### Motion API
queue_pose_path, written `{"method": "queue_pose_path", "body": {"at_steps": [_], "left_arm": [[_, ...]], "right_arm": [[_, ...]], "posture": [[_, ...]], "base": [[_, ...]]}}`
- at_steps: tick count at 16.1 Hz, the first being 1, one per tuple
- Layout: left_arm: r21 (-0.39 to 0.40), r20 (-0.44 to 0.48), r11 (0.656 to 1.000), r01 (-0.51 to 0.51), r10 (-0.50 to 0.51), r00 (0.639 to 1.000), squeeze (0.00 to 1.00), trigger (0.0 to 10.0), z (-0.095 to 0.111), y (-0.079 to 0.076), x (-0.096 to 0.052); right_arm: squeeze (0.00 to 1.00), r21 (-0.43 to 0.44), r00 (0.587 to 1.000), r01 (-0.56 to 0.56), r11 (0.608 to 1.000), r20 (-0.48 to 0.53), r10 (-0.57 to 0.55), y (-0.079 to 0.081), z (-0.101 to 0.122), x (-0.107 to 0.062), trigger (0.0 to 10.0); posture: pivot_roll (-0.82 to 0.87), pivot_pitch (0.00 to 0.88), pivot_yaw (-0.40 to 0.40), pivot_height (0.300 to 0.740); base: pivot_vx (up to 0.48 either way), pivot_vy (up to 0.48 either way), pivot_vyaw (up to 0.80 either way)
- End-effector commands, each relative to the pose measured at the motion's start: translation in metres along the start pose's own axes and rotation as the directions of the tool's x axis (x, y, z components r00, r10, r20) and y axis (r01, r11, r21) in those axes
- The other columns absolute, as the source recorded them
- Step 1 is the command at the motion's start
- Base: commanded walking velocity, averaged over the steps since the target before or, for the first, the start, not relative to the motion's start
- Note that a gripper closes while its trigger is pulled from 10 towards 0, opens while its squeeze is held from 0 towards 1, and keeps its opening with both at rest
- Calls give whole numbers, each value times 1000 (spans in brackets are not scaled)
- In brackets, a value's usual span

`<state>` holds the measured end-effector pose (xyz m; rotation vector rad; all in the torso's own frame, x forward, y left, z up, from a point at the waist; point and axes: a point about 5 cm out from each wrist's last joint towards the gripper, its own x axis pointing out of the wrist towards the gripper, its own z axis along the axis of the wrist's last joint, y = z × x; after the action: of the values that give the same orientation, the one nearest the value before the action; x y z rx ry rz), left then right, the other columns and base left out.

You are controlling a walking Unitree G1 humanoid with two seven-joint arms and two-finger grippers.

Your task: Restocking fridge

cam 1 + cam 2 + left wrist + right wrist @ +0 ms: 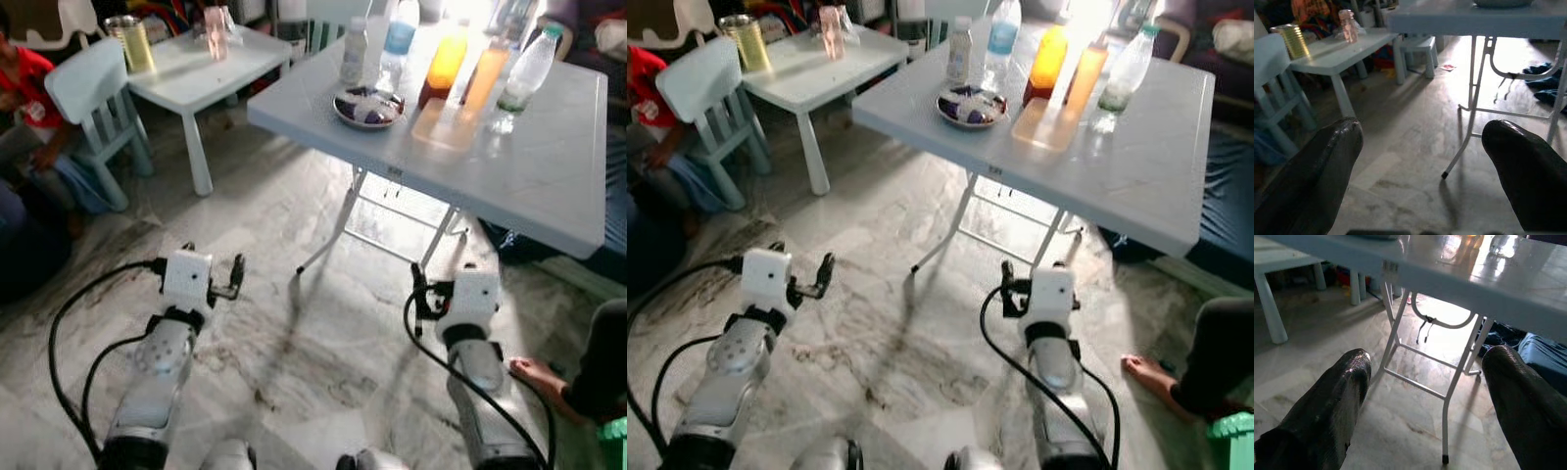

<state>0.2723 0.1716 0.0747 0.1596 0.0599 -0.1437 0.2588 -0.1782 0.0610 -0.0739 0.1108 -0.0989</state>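
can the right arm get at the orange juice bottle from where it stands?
Probably not yet. The right pincer hangs open in front of the folding table, while the orange juice bottle stands far across the tabletop, so the arm must first reach forward over the near edge.

I see the folding table (549,186) ahead to my right, with bottles (446,64) lined along its far edge. A bowl (368,107) sits near its left edge, and a flat container (444,127) lies just right of the bowl. A low table (201,69) stands further left, carrying a jar (131,42) at its far left corner, with a chair (93,98) at its left.
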Motion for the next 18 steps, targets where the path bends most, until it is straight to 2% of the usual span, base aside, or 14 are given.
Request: {"method": "queue_pose_path", "body": {"at_steps": [1,3,5,6,7,11,15,18], "left_arm": [[12,14,1000,-2,2,1000,0,10000,3,3,1],[-23,31,996,-86,87,996,0,10000,3,9,-7],[-20,57,992,-125,125,990,0,10000,6,11,-9],[-55,60,992,-115,118,991,0,10000,8,9,-9],[-84,70,992,-90,96,993,0,10000,13,5,-6],[-86,88,994,-64,72,994,0,10000,20,0,0],[-96,99,993,-66,76,992,0,10000,26,0,2],[-95,92,993,-68,77,993,0,10000,24,1,1]], "right_arm": [[0,-8,1000,5,1000,22,-5,-1,4,2,10000],[0,-20,996,56,998,77,-54,-16,11,-2,10000],[0,-23,993,73,997,99,-70,-24,13,-6,10000],[0,-7,992,82,997,101,-81,-26,14,-8,10000],[0,-3,992,67,998,107,-67,-23,16,-9,10000],[0,-11,992,15,1000,129,-13,-12,20,-15,10000],[0,-9,991,15,1000,130,-14,-12,20,-17,10000],[0,-42,991,8,999,130,-2,-12,22,-17,10000]], "posture": [[80,34,-28,740],[62,31,-32,740],[53,35,-29,740],[45,42,-28,740],[34,56,-27,740],[22,61,-22,740],[23,65,-21,740],[26,65,-21,740]], "base": [[0,0,0],[0,0,0],[0,0,0],[0,0,0],[398,0,0],[406,0,0],[422,0,0],[414,0,0]]}}
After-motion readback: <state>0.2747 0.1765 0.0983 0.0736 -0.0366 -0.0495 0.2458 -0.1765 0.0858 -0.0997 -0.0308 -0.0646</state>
